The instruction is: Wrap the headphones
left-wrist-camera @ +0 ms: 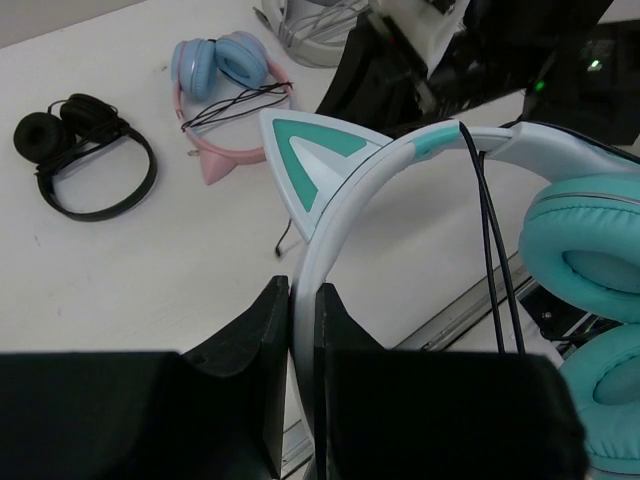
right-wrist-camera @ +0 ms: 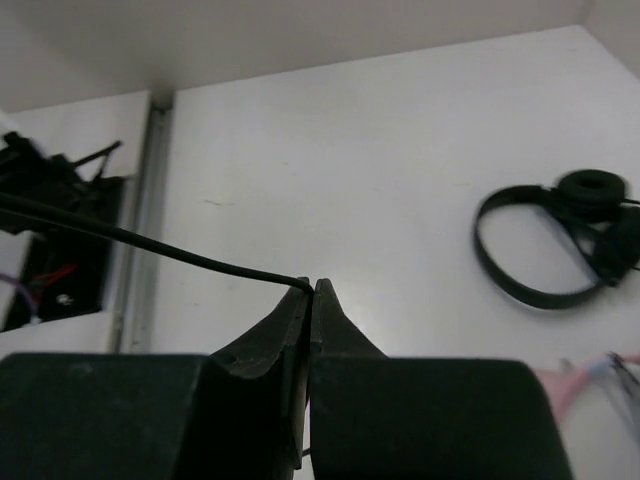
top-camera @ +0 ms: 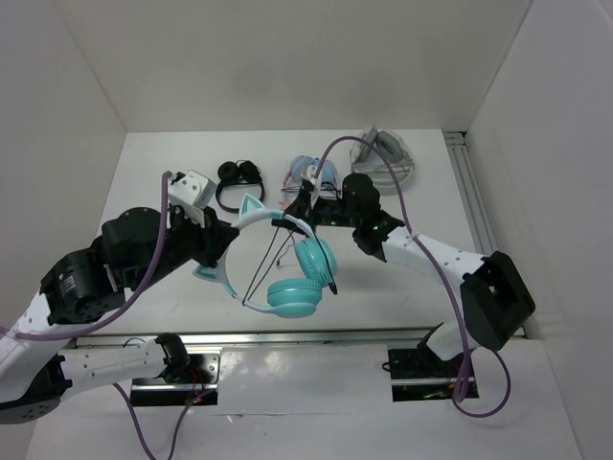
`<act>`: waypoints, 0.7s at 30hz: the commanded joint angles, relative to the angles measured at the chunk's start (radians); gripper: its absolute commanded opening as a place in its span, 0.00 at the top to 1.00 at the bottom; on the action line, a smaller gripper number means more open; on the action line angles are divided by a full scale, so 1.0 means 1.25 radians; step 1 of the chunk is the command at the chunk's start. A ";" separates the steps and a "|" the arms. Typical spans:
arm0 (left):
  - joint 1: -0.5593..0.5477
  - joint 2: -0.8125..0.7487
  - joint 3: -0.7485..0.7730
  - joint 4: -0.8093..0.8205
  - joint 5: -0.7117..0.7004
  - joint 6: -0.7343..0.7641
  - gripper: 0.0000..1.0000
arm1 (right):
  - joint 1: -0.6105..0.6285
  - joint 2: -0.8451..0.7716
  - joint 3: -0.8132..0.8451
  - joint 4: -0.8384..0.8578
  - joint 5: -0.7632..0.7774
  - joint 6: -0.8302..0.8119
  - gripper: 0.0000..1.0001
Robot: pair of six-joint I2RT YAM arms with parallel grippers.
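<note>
The teal cat-ear headphones point(top-camera: 299, 276) hang above the table, ear cups low, white-and-teal headband point(left-wrist-camera: 400, 160) up. My left gripper point(top-camera: 226, 245) is shut on the headband; in the left wrist view the band runs between the closed fingers of that gripper point(left-wrist-camera: 302, 292), just below a teal cat ear point(left-wrist-camera: 310, 160). The thin black cable point(left-wrist-camera: 492, 240) crosses over the headband and drops past the cups. My right gripper point(top-camera: 305, 205) is beside the top of the band, shut on the cable point(right-wrist-camera: 150, 245), which it pinches at its tips point(right-wrist-camera: 312, 286).
A small all-black pair of headphones point(top-camera: 238, 182) and a pink-banded pair with light-blue cups point(top-camera: 311, 172) lie at the back. A pile of clear and grey items point(top-camera: 385, 153) sits back right. A metal rail point(top-camera: 474, 206) runs along the right.
</note>
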 commanded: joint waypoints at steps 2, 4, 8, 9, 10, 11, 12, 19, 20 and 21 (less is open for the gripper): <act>-0.009 -0.042 -0.008 0.194 0.050 -0.076 1.00 | 0.041 0.013 -0.068 0.248 -0.068 0.132 1.00; -0.009 -0.042 -0.018 0.204 0.043 -0.083 1.00 | 0.059 0.013 -0.111 0.374 -0.078 0.196 1.00; -0.009 -0.012 -0.008 0.204 0.034 -0.083 1.00 | 0.094 0.013 -0.130 0.457 -0.049 0.220 1.00; -0.009 -0.005 -0.001 0.193 0.022 -0.083 1.00 | 0.105 0.013 -0.121 0.446 -0.030 0.208 1.00; -0.009 -0.004 0.014 0.177 0.012 -0.091 1.00 | 0.115 0.022 -0.121 0.435 -0.010 0.199 1.00; -0.009 0.006 0.022 0.177 -0.010 -0.091 1.00 | 0.123 0.034 -0.114 0.435 -0.002 0.199 0.98; -0.009 0.015 0.030 0.166 -0.021 -0.091 1.00 | 0.130 0.044 -0.114 0.435 -0.002 0.199 0.98; -0.009 0.089 0.157 0.072 -0.108 -0.107 1.00 | 0.130 0.152 -0.134 0.582 0.006 0.277 0.93; -0.009 0.102 0.198 0.055 -0.117 -0.107 1.00 | 0.130 0.152 -0.134 0.593 0.006 0.284 0.95; -0.009 0.114 0.214 0.036 -0.129 -0.107 1.00 | 0.130 0.161 -0.134 0.601 0.006 0.291 0.97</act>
